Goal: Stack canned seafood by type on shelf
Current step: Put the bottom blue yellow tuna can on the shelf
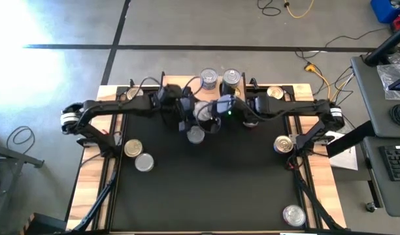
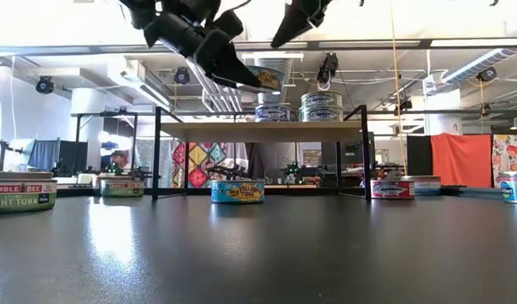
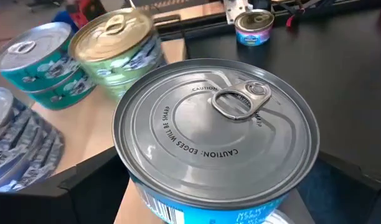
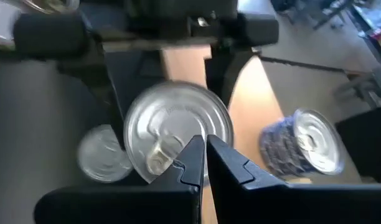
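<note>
My left gripper [image 2: 242,74] is shut on a silver-lidded, blue-labelled tin [image 3: 215,130], held in the air above the shelf [image 2: 258,131], a light-wood board on black legs. Stacks of tins stand on the board: a gold-lidded stack [image 3: 116,43], a teal-labelled one [image 3: 35,59] and a dark-labelled one [image 4: 302,146]. My right gripper [image 4: 203,163] is shut and hovers just above the held tin [image 4: 178,124]; in the low view its tip [image 2: 275,40] stands clear of the tin. Another tin [image 1: 195,135] rests on the black mat in front of the shelf. My left gripper pinches the tin by its side wall [image 3: 153,202], one finger on each side of the round body. The fingers [image 2: 220,63] slant down from the table's left. The tin [image 2: 263,78] is lifted clear above the shelf board, lid up and slightly tilted.
Loose tins lie on the mat: two near the left edge [image 1: 133,148] [image 1: 144,162], one at the right edge [image 1: 283,144], one at the near right corner [image 1: 293,214]. Two more sit at the far corners [image 1: 131,93] [image 1: 275,93]. The mat's middle [image 1: 206,189] holds nothing.
</note>
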Action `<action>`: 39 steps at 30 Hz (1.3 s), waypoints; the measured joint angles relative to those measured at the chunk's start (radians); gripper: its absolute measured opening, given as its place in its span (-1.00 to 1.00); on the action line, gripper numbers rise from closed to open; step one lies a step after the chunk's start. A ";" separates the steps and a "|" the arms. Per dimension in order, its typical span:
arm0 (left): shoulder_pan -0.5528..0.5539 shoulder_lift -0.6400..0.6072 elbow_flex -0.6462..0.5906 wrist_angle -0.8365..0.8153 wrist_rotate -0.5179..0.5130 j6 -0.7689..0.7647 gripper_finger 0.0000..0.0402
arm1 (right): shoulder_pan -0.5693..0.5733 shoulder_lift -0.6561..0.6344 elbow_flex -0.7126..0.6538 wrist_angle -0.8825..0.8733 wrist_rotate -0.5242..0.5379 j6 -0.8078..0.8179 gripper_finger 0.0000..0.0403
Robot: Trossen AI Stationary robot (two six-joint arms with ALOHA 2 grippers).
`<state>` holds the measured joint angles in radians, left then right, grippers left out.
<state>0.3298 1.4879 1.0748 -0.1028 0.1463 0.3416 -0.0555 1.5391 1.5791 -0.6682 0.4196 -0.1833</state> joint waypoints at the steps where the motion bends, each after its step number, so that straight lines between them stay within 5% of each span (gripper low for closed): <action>1: 0.022 0.004 0.008 -0.012 0.027 0.016 0.90 | -0.011 0.000 0.000 -0.005 0.000 -0.008 -0.94; 8: 0.161 0.040 0.000 0.018 0.204 0.071 0.90 | -0.066 0.000 -0.013 -0.036 -0.001 -0.043 -0.94; 14: 0.194 0.118 0.048 -0.006 0.213 0.127 0.90 | -0.111 0.001 -0.060 0.084 -0.027 -0.186 -0.94; 19: 0.198 0.210 0.139 -0.078 0.220 0.163 0.90 | -0.176 0.002 -0.097 0.165 -0.222 -0.229 -0.94; 28: 0.202 0.329 0.276 -0.134 0.224 0.152 0.95 | -0.272 0.002 -0.169 0.190 -0.346 -0.229 -0.94; 39: 0.202 0.346 0.356 -0.279 0.200 0.159 0.98 | -0.298 0.002 -0.277 0.312 -0.351 -0.230 -0.94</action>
<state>0.5320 1.8341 1.4303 -0.3820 0.3466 0.5009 -0.3536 1.5410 1.3021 -0.3562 0.0691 -0.4128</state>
